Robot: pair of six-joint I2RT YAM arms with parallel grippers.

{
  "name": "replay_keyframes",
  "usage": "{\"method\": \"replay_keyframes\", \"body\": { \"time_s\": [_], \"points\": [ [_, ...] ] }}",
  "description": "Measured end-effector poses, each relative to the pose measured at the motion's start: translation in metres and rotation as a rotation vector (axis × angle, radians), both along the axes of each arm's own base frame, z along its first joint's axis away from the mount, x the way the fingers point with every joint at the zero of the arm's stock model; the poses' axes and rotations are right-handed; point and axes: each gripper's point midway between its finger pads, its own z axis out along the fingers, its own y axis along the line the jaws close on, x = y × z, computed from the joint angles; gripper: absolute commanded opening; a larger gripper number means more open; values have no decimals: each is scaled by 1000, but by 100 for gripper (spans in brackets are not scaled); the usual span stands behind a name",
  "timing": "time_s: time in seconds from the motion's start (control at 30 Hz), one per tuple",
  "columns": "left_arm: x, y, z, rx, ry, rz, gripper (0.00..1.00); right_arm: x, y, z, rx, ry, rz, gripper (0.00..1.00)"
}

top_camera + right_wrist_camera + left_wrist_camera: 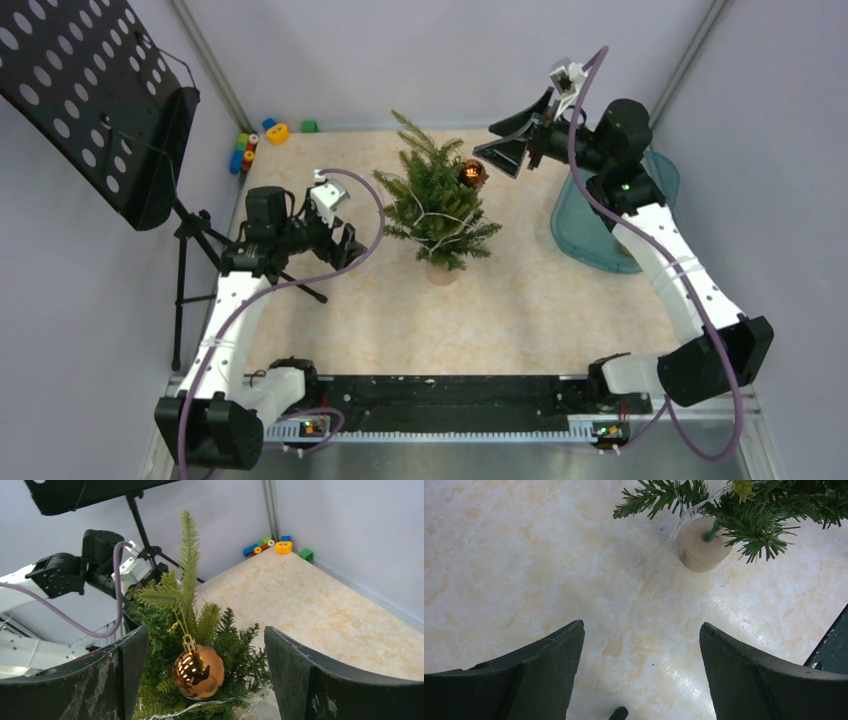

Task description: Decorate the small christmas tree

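Twin arms wearing white shells, black joints
Purple cables (382, 218) are trailing along the left arm (235, 300) and the right arm (668, 268); dark wedge-shaped fingers (531, 682) are forming the left end effector (641, 625).

Toy blocks (277, 133), teal tray (575, 236), perhaps music stand (90, 90).

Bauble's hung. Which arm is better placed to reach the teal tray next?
Right, probably. The right arm reaches over the teal tray, jaws open by the gold bauble; the left arm is across the small christmas tree from it.
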Motion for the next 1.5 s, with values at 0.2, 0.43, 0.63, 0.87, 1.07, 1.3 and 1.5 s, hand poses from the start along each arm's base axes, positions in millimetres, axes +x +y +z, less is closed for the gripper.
{"method": "replay_keyframes", "body": {
  "time_s": [0.2, 0.43, 0.63, 0.87, 1.07, 1.3, 1.5],
  "points": [
    [0, 0, 0, 0, 0, 0, 90, 29, -37, -1, -31, 52, -201, 85],
    [0, 0, 0, 0, 0, 0, 90, 97, -166, -33, -159, 127, -801, 85],
    [1, 2, -1, 8, 3, 15, 89, 130, -252, -114, -410, 256, -1164, 79],
    [6, 12, -8, 43, 27, 76, 89, 145, -335, -255, -682, 583, -1326, 68],
    [6, 19, -9, 73, 50, 113, 88, 132, -378, -319, -808, 754, -1408, 65],
    [13, 32, -5, 122, 56, 175, 88, 115, -394, -337, -907, 822, -1466, 69],
    [17, 44, -11, 181, 66, 237, 88, 107, -396, -340, -928, 846, -1486, 70]
  ]
}}
